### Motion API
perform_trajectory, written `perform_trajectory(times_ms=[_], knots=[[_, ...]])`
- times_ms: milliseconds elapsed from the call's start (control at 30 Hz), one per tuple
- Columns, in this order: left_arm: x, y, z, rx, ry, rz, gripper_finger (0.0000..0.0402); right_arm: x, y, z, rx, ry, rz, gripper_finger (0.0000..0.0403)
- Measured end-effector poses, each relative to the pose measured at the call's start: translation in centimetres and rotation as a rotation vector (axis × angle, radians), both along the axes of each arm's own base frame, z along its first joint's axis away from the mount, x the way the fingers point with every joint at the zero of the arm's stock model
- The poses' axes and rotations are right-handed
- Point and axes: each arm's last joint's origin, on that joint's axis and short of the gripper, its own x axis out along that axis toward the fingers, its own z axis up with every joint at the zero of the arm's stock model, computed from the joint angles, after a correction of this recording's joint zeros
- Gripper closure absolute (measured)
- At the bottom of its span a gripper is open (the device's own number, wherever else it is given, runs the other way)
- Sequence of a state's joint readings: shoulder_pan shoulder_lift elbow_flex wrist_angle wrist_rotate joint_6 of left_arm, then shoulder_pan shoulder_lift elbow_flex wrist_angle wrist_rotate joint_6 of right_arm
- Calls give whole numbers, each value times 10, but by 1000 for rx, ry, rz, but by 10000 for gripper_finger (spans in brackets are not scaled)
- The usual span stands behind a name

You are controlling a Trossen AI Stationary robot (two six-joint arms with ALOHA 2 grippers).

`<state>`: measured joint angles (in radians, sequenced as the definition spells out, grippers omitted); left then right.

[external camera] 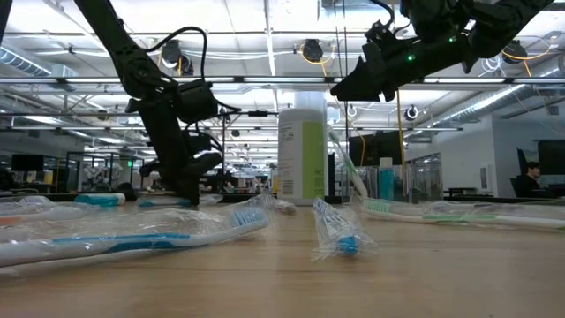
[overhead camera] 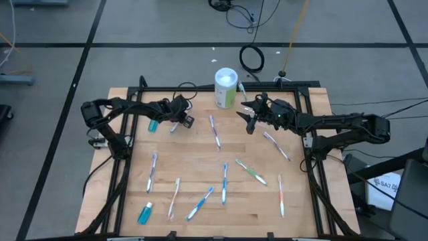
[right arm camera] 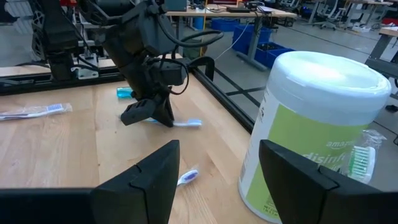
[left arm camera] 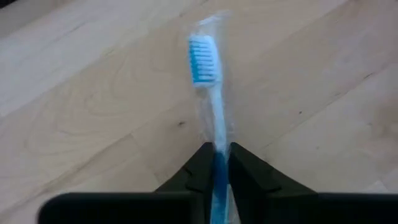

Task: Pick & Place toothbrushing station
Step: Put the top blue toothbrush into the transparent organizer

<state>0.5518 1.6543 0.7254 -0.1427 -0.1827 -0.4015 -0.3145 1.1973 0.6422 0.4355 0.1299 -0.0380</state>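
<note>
A blue-and-white toothbrush (left arm camera: pixel 205 68) in a clear wrapper lies on the wooden table (overhead camera: pixel 200 157) at the far left, with my left gripper (left arm camera: pixel 217 149) shut on it; the high view shows that gripper (overhead camera: pixel 176 123) low over the table. Several more wrapped toothbrushes (overhead camera: pixel 225 182) lie flat across the table, along with two teal tubes (overhead camera: pixel 153 125) (overhead camera: pixel 145 213). My right gripper (overhead camera: pixel 249 120) hangs open above the table's far middle, beside a white canister with a green label (overhead camera: pixel 226 87), and holds nothing. My left gripper pinches the blue toothbrush's handle (left arm camera: pixel 217 140), a little below the bristle head, between its two fingers. The fingers slant down from above, and the brush runs on forward between them. Its bristle head (left arm camera: pixel 203 57) lies on the table, bristles up.
The canister (right arm camera: pixel 311 124) stands upright at the far edge, with a green toothbrush (right arm camera: pixel 360 158) leaning against its side. A black frame (overhead camera: pixel 307 127) borders the table. Bare wood lies between the scattered brushes in the middle.
</note>
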Motion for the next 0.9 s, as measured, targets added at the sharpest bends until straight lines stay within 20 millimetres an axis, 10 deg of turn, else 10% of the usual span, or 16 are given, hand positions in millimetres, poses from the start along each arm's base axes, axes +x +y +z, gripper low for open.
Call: perform_trajectory(times_ms=[267,900], knots=[[1,-4,10,32,-35,-41,380,0,0,0,1,-1,0,190],[20,-81,125,413,-528,-506,386,5,4,2,206,-120,109,190]])
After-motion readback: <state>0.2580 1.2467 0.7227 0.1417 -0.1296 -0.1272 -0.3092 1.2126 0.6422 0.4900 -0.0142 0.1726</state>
